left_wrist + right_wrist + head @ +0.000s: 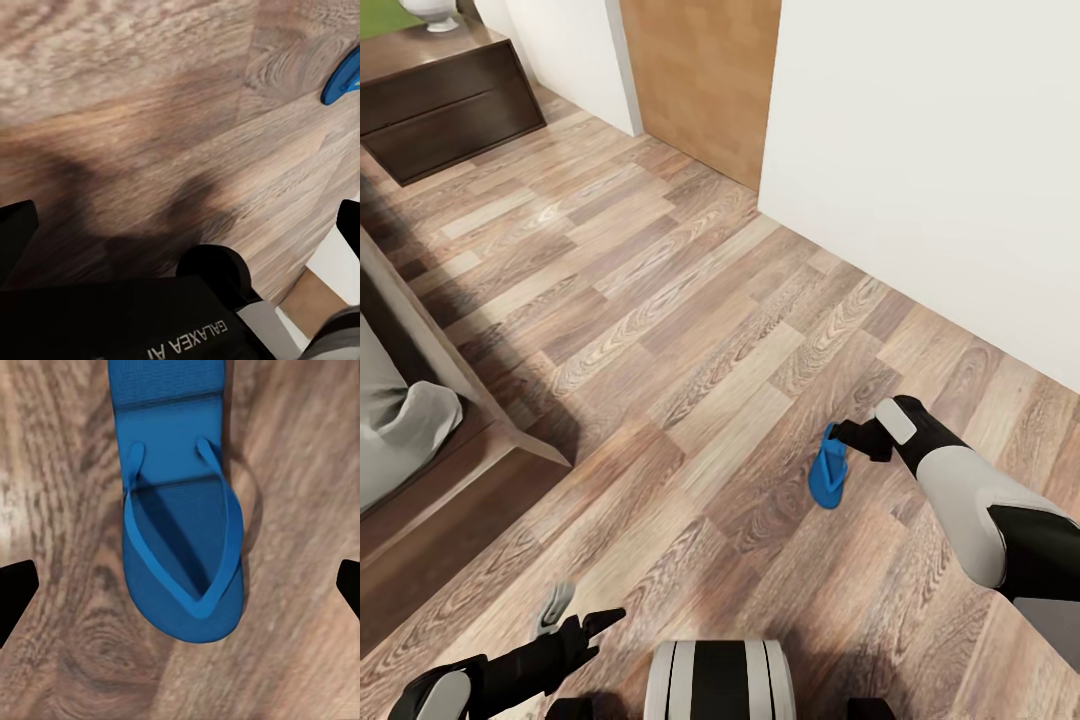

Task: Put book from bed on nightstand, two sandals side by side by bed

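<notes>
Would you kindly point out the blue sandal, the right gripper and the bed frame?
Blue sandal [180, 547]: right wrist view, footbed under the straps.
Right gripper [841, 434]: head view, between its fingers.
Bed frame [470, 470]: head view, brown wooden corner.

Head view: high, angled down over the light brown wood-plank floor [660, 330]. Both wrist views: close, facing that floor. Shared by all three: the bright blue flip-flop sandal [828, 473] [343, 75] [180, 547].

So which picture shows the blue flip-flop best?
The right wrist view: the blue sandal sits big in the middle, straps and sole plain to see, between the open right gripper's fingertips. The head view shows it small at the right gripper. The left wrist view catches just its blue edge.
</notes>
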`<state>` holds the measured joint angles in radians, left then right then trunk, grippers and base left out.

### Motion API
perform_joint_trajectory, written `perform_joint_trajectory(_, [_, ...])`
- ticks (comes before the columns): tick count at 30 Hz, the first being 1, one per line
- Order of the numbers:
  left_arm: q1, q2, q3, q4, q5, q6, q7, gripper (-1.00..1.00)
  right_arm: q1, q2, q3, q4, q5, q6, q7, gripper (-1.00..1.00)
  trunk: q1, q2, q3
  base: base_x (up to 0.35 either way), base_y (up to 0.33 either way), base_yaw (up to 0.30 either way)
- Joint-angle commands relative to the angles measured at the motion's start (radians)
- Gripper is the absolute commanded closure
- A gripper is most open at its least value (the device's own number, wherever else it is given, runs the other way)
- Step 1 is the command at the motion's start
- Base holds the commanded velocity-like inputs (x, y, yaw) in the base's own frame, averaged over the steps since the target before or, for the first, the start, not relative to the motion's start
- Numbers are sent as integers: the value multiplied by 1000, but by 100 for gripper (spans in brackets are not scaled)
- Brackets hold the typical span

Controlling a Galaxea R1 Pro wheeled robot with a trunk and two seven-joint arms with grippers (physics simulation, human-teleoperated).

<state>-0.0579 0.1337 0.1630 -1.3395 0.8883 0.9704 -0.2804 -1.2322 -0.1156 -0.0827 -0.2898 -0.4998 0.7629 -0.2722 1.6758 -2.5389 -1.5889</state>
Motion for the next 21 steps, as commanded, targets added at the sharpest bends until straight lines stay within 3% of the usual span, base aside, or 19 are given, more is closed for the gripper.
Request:
perform_joint_trajectory(1, [0,0,2,0,-6,5,-8,-100,-1,0,-5,-2,-9,3,-6,-100,0,0,-5,0,0,0])
perform_joint_trajectory(13, [0,0,7,0,-6,4,-15,-100,-4,1,-5,-2,-9,3,6,-100,6,-3,-51,0,0,0])
perform_joint_trajectory(21, [0,0,7,0,-7,4,-36,-100,-4,5,-5,-2,-9,2,10,-100,6,-3,-51,0,0,0])
